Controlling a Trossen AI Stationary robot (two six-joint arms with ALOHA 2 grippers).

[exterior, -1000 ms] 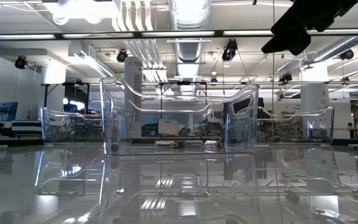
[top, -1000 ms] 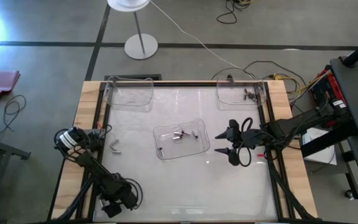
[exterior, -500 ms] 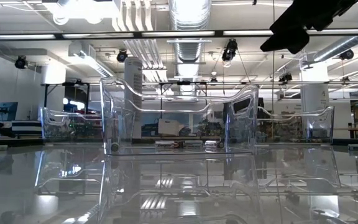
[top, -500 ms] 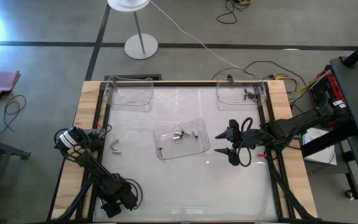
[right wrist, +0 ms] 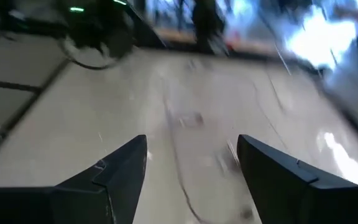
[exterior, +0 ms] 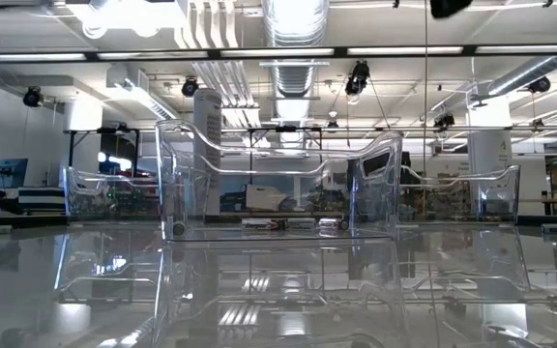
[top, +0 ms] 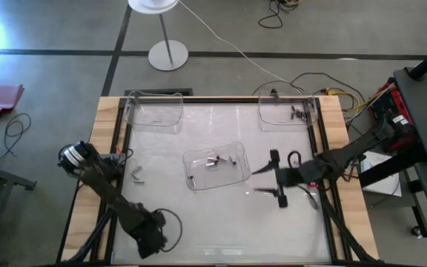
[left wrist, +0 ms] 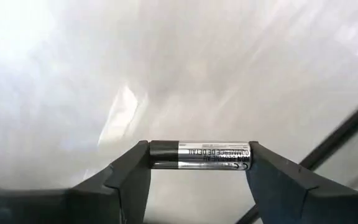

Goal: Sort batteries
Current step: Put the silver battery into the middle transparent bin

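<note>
A silvery-grey battery with black print sits in my left gripper, which is at the table's near left. My right gripper hovers open just right of the middle clear tray; nothing is between its fingers. A few batteries lie on that tray's floor. More batteries lie in the far right tray. Two batteries lie on the bare table at the left. My left gripper pinches the battery endwise: one fingertip is on each end cap, so the battery spans the gap between the fingers. It sits only at their free ends. It lies level across the gap, and the table behind it is blurred.
A third clear tray stands at the far left corner. Black frame rails run along the table's edges. A lamp stand and cables lie on the floor beyond the far edge.
My right gripper has risen, nearly leaving the top of the low view, and has rolled about its own axis, so its fingers now show edge-on from above. My left arm has swung, its upper joint going toward the table's left edge.
</note>
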